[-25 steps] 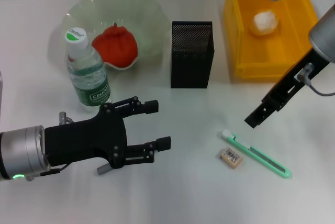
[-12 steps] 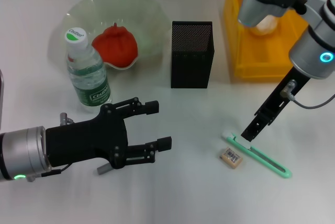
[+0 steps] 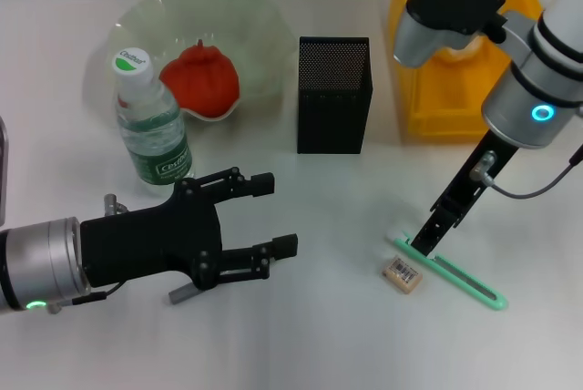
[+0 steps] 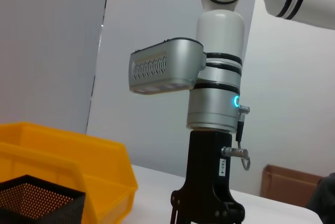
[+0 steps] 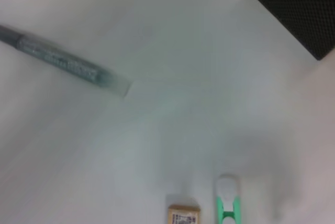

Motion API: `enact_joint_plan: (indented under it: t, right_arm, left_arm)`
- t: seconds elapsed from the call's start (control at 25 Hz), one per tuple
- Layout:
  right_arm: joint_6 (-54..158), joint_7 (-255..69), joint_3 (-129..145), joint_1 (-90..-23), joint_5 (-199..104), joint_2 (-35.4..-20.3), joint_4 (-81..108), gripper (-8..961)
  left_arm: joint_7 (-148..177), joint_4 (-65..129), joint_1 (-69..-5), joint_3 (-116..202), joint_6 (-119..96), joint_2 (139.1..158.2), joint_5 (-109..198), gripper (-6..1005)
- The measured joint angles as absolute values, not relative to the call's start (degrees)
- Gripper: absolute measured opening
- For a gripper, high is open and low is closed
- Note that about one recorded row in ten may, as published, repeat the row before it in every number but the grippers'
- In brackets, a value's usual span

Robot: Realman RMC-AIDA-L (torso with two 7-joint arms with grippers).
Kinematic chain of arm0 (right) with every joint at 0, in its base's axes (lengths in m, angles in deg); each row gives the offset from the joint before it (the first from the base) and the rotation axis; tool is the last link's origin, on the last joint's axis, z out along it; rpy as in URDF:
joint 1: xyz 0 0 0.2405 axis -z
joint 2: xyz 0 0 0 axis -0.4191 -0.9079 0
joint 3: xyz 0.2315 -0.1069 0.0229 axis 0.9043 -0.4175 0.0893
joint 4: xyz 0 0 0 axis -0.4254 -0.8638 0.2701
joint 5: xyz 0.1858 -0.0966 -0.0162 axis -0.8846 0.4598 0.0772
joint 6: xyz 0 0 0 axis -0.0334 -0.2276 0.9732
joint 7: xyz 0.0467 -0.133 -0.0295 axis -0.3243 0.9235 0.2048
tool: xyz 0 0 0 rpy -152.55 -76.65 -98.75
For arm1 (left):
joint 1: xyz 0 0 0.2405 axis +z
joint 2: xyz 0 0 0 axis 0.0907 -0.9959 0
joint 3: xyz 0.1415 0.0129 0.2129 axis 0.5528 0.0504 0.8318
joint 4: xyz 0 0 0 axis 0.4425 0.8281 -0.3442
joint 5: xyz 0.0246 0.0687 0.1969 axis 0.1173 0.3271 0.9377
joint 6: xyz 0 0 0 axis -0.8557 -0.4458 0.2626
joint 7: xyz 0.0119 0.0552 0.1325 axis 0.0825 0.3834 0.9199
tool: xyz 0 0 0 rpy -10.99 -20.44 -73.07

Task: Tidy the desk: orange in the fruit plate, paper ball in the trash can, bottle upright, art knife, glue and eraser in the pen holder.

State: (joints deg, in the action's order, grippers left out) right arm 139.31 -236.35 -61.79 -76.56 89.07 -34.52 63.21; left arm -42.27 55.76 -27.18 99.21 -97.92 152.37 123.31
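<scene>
Lowered since the earlier frames, the right gripper (image 3: 425,242) now points steeply down, its tip at the white-capped end of the green art knife (image 3: 451,271); its fingers are parted. Just beside the knife lies the eraser (image 3: 402,274). Low over the desk, the left gripper (image 3: 273,217) hangs level with fingers spread, near the upright bottle (image 3: 151,130).

Bright, even light (wrist blurred)
</scene>
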Motion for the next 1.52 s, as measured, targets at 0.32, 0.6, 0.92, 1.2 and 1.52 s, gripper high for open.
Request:
enact_joint_plan:
  t: [0.32,0.6,0.92,1.2,1.52]
  right_arm:
    - [137.0,-236.5,-64.0,-76.7,88.8,-34.68,62.0,664]
    - [136.9,-236.5,-64.0,-76.7,88.7,-34.74,62.0,646]
    - [137.1,-236.5,-65.5,-76.9,87.8,-34.80,61.1,437]
    - [136.5,-236.7,-68.2,-77.1,87.2,-34.83,60.6,436]
    - [136.3,-236.7,-68.2,-77.2,87.2,-34.83,60.6,411]
  left_arm:
    - [-42.3,55.8,-27.2,99.2,-97.7,152.37,123.4,796]
    - [-42.3,55.5,-27.2,99.2,-97.7,152.37,123.5,796]
    - [-42.3,55.3,-27.2,99.2,-97.6,152.37,123.4,796]
    - [-42.3,55.2,-27.2,99.2,-97.6,152.37,123.3,796]
    - [-42.3,55.2,-27.2,99.2,-97.6,152.37,123.3,796]
